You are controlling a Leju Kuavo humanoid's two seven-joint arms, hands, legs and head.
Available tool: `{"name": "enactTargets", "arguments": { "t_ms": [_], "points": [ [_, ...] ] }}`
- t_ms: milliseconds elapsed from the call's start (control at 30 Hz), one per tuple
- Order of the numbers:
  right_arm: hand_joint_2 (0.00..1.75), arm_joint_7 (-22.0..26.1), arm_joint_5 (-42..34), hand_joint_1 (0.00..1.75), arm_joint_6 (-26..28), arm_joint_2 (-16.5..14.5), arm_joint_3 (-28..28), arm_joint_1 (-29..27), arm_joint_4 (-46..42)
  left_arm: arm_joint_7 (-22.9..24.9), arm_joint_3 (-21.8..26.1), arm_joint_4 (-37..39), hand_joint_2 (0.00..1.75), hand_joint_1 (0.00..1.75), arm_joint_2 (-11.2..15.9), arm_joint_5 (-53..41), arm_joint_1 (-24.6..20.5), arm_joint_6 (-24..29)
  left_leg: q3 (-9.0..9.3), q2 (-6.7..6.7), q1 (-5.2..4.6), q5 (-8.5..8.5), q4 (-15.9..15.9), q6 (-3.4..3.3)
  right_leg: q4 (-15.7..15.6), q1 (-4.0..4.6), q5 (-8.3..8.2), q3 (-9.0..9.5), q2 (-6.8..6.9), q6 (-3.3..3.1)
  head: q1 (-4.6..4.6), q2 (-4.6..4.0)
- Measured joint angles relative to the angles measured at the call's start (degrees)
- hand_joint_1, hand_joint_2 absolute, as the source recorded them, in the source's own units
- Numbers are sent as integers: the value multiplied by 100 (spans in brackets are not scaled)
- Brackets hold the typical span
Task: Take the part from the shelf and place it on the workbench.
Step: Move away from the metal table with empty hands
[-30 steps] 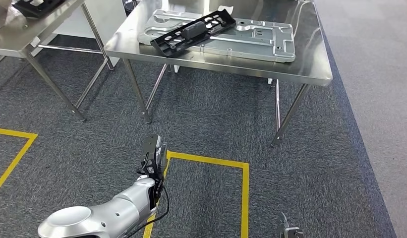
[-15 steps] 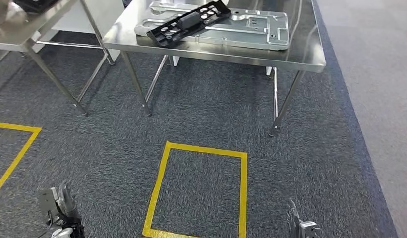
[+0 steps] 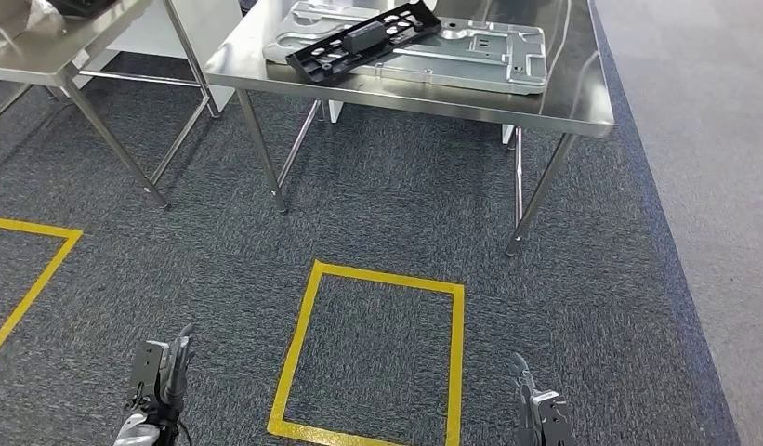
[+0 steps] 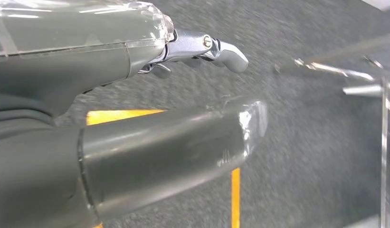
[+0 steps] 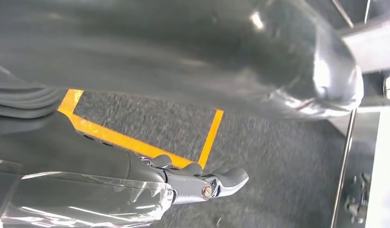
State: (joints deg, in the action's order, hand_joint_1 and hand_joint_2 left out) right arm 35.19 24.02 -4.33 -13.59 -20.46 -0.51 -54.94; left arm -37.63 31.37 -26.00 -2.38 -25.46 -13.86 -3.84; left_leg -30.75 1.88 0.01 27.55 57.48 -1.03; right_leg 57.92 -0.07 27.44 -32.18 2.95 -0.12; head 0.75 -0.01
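A long black perforated part (image 3: pixel 363 42) lies slantwise on a flat silver metal plate (image 3: pixel 493 46) on the steel workbench (image 3: pixel 582 107) ahead of me. Both arms hang low over the carpet, far short of the bench. My left hand (image 3: pixel 159 379) shows at the picture's lower left, my right hand (image 3: pixel 538 415) at the lower right. In the left wrist view the left hand (image 4: pixel 136 123) has its thumb (image 4: pixel 183 142) and fingers (image 4: pixel 223 50) apart with nothing between them. The right hand (image 5: pixel 159 118) likewise holds nothing, its fingers (image 5: pixel 221 180) stretched out.
A second steel table (image 3: pixel 43 51) stands at the far left with something dark on it. A yellow tape square (image 3: pixel 296 346) marks the grey carpet just ahead of me, and another tape corner (image 3: pixel 43 232) lies to the left. The workbench legs (image 3: pixel 261 153) stand between.
My left arm has dropped from reaching forward over the tape square to hanging at the lower left. The view has shifted slightly; the right hand shows a little more.
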Motion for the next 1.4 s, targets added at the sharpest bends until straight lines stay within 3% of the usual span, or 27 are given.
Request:
{"name": "enactTargets", "arguments": {
  "t_ms": [67, 167, 200, 233, 267, 333, 367, 433, 500, 567, 667, 700, 733, 767, 833, 900, 933, 1000, 1033, 1100, 1167, 1200, 1233, 1267, 1300, 1333, 1400],
  "points": [
    [0, -38, -16, 0, 37, 20, 64, -24, -72, 16, 6, -1, 0, 0, -5, 32, 59, -14, -17, -80, 33, -67, -53, -80, 249, -10, 204, -111, -103, 66, -19, 0],
    [0, -96, -10, 0, 160, 58, 94, -88, -95, 88, 20, 0, 0, 0, -9, 47, 132, 25, -88, -224, 33, -119, -57, -137, 1275, -32, 739, -587, -251, 105, -44, -1],
    [0, -117, -2, 0, 221, 77, 98, -121, -89, 126, 40, 3, 0, 0, -3, 64, 185, 48, -104, -278, 30, -125, -50, -138, 1503, -36, 790, -691, -261, 110, -44, 0],
    [0, -135, 12, 0, 291, 99, 97, -150, -75, 167, 75, 11, 0, 0, 9, 91, 249, 65, -114, -334, 28, -129, -41, -135, 1528, -38, 729, -697, -269, 109, -44, 1],
    [0, -153, 42, 0, 375, 126, 84, -173, -53, 217, 132, 29, 0, 0, 33, 123, 314, 78, -117, -390, 28, -129, -31, -130, 1319, -41, 563, -588, -289, 99, -45, 1],
    [0, -177, 142, 0, 553, 182, 23, -213, 0, 333, 272, 98, 0, 0, 98, 200, 428, 102, -127, -501, 19, -122, -3, -106, 569, -44, 189, -202, -440, 54, -45, 1],
    [0, -190, 208, 0, 633, 207, -28, -237, 26, 398, 360, 148, 0, 0, 145, 238, 478, 127, -141, -557, 14, -119, 16, -84, 248, -49, 88, -44, -521, 34, -44, 1],
    [0, -224, 302, 0, 736, 241, -168, -309, 68, 485, 568, 263, 0, 0, 238, 297, 611, 169, -175, -644, 18, -125, 33, -19, -1, -39, 82, 73, -595, 9, -42, 1],
    [0, -230, 379, 0, 784, 248, -374, -415, 95, 507, 770, 373, 0, 0, 327, 262, 780, 167, -193, -702, 28, -128, 32, 49, -55, -56, 67, 92, -492, -29, -42, 0],
    [0, -188, 581, 0, 828, 247, -651, -536, 113, 506, 902, 476, 0, 0, 393, 186, 900, 156, -281, -557, 19, 20, 218, 115, -126, -91, 40, 128, -362, -87, -11, 0],
    [0, -80, 1108, 0, 840, 247, -1285, -636, 291, 589, 1116, 639, 0, 0, 428, 81, 1020, 205, -739, -280, 61, 546, 1222, 216, -150, -87, 46, 141, -146, -145, 44, 1],
    [0, -30, 1250, 0, 807, 246, -1535, -643, 397, 633, 1197, 688, 0, 0, 431, 45, 1086, 230, -861, -251, 83, 638, 1506, 246, -144, -84, 54, 140, -86, -145, 45, 1],
    [0, 21, 1352, 0, 768, 243, -1777, -647, 506, 671, 1270, 730, 0, 0, 431, 17, 1157, 252, -887, -231, 105, 621, 1594, 271, -134, -85, 64, 139, -29, -137, 45, 1],
    [0, 56, 1422, 0, 737, 239, -1991, -649, 603, 708, 1334, 760, 0, 0, 430, -5, 1218, 278, -798, -204, 124, 498, 1444, 290, -119, -89, 78, 140, 28, -122, 46, 1],
    [0, 85, 1584, 0, 697, 228, -2352, -631, 763, 781, 1444, 796, 0, 0, 428, -80, 1278, 328, -404, -32, 142, 168, 700, 310, -74, -94, 118, 148, 144, -71, 47, 1],
    [0, 77, 1822, 0, 665, 226, -2717, -556, 917, 833, 1544, 815, 0, 0, 424, -235, 1279, 360, -136, 125, 116, 25, 165, 254, -33, -75, 162, 162, 243, 7, 43, 1],
    [0, 68, 1927, 0, 652, 226, -2915, -501, 999, 842, 1590, 824, 0, 0, 419, -312, 1283, 364, -115, 142, 99, 36, 91, 213, -28, -59, 174, 174, 289, 45, 37, 1],
    [0, 44, 2047, 0, 615, 226, -3258, -395, 1153, 846, 1676, 842, 0, 0, 412, -422, 1303, 358, -127, 18, 85, 15, 89, 125, -35, -59, 185, 207, 368, 115, 26, 1],
    [0, 31, 2072, 0, 591, 236, -3378, -360, 1217, 846, 1707, 850, 0, 0, 409, -465, 1313, 350, -128, -35, 88, -1, 75, 88, -4, -73, 228, 211, 324, 152, 22, 1],
    [0, 0, 2150, 0, 576, 282, -3548, -299, 1373, 845, 1740, 861, 0, 0, 407, -568, 1298, 296, -122, -136, 98, -46, 45, 14, 328, -97, 483, 77, 73, 206, 9, 1],
    [0, -71, 2304, 0, 621, 389, -3724, -203, 1654, 884, 1741, 874, 0, 0, 401, -732, 1247, 188, -160, -243, 89, -79, 43, -37, 1060, -98, 879, -275, -183, 205, -6, 1],
    [0, -148, 2400, 0, 647, 465, -3821, -146, 1843, 952, 1739, 889, 0, 0, 397, -852, 1220, 127, -177, -306, 80, -91, 46, -55, 1404, -94, 1005, -450, -234, 193, -10, 0],
    [0, -246, 2495, 0, 667, 538, -3905, -94, 2039, 1052, 1732, 907, 0, 0, 387, -984, 1200, 71, -186, -375, 71, -97, 49, -63, 1593, -89, 1020, -552, -261, 176, -11, 0],
    [0, -369, 2591, 0, 685, 610, -3967, -47, 2229, 1179, 1722, 927, 0, 0, 373, -1108, 1188, 28, -188, -447, 65, -100, 55, -67, 1564, -81, 915, -548, -279, 154, -11, 0],
    [0, -509, 2692, 0, 709, 680, -4013, -7, 2421, 1322, 1708, 949, 0, 0, 356, -1232, 1179, -7, -185, -519, 60, -102, 62, -67, 1325, -74, 721, -442, -316, 125, -13, 0],
    [0, -660, 2787, 0, 741, 741, -4038, 30, 2596, 1458, 1687, 968, 0, 0, 332, -1339, 1168, -27, -183, -593, 58, -103, 69, -64, 936, -68, 489, -261, -409, 87, -14, 1],
    [0, -972, 2932, 0, 801, 841, -4076, 100, 2901, 1674, 1625, 1004, 0, 0, 283, -1533, 1127, -52, -205, -726, 40, -107, 96, -25, 249, -67, 215, 42, -656, 26, -11, 1]
  ]
}}
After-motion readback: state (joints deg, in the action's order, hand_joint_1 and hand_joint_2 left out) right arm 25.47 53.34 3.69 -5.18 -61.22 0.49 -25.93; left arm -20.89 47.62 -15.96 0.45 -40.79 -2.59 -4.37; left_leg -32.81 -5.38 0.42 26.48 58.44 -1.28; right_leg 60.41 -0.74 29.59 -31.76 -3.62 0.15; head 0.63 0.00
